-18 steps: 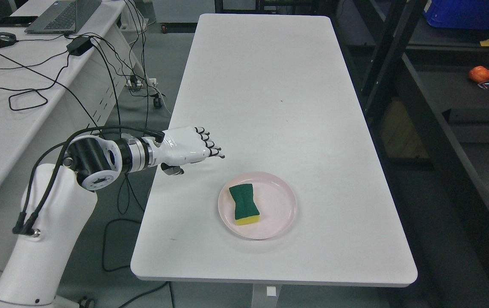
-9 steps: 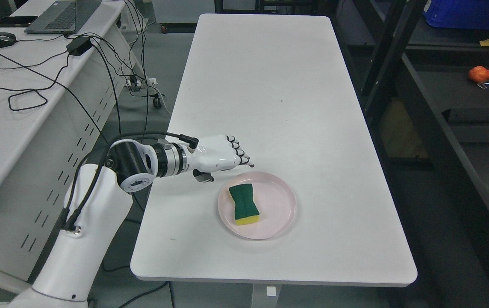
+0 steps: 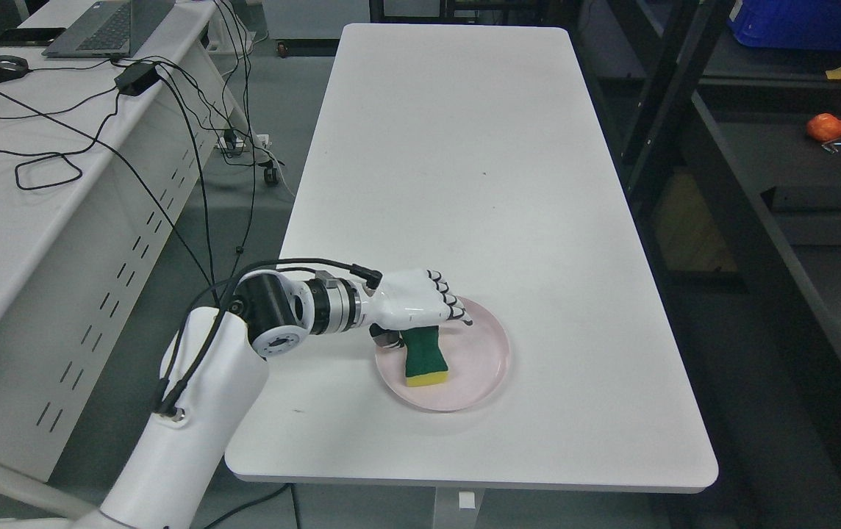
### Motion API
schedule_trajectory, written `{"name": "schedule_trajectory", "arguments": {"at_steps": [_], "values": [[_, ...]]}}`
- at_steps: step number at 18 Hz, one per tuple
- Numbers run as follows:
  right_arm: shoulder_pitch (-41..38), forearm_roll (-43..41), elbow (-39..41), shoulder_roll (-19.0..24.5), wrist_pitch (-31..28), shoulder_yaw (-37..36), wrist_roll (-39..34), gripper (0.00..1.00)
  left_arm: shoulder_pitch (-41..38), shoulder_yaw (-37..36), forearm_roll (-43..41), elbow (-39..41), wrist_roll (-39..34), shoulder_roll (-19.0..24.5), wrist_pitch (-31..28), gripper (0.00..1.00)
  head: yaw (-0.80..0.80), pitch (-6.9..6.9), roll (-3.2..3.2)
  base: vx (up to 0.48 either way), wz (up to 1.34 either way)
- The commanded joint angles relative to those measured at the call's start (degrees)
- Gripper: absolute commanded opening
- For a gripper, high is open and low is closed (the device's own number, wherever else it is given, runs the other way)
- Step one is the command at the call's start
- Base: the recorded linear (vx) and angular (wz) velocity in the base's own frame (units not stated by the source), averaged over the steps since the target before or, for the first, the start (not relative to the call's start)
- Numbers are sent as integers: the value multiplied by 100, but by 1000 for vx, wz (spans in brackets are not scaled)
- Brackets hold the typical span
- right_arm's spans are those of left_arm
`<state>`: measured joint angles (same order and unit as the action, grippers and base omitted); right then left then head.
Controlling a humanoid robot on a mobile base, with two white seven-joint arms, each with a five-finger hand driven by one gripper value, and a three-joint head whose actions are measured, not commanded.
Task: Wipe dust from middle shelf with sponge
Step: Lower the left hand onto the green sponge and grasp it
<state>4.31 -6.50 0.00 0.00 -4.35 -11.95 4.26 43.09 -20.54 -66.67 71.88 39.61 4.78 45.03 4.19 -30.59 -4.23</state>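
A white counter (image 3: 464, 184) fills the room's middle. Near its front edge, a green-and-yellow sponge (image 3: 424, 360) lies in a pink plate (image 3: 483, 364). The left hand (image 3: 420, 305) hovers over the sponge's far end, fingers extended and apart, holding nothing.

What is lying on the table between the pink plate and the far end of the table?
Nothing: in the head view the white table is bare from the pink plate to its far edge.
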Motion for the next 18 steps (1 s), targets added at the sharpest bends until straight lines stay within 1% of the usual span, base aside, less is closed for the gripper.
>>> {"name": "schedule_trajectory", "arguments": {"at_steps": [1, 8, 11, 14, 16, 18], "values": [[0, 0, 100, -100, -5, 0, -4, 100, -143, -178, -12, -113, 3, -378, -3, 81, 0, 0, 0, 0, 0], [0, 0, 100, -100, -5, 0, -4, 100, -178, -100, -12, -96, 20, -378, -3, 81, 0, 0, 0, 0, 0], [0, 0, 100, -100, -5, 0, -4, 100, -230, 31, -12, -43, 20, -378, -3, 75, 0, 0, 0, 0, 0], [0, 0, 100, -100, -5, 0, -4, 100, -432, 199, 40, -8, 29, -378, -3, 62, 0, 0, 0, 0, 0], [0, 0, 100, -100, -5, 0, -4, 100, -485, 269, 224, -8, 55, -378, -3, 48, 0, 0, 0, 0, 0], [0, 0, 100, -100, -5, 0, -4, 100, -547, 331, 662, -17, 99, -378, -3, 31, 0, 0, 0, 0, 0]]}}
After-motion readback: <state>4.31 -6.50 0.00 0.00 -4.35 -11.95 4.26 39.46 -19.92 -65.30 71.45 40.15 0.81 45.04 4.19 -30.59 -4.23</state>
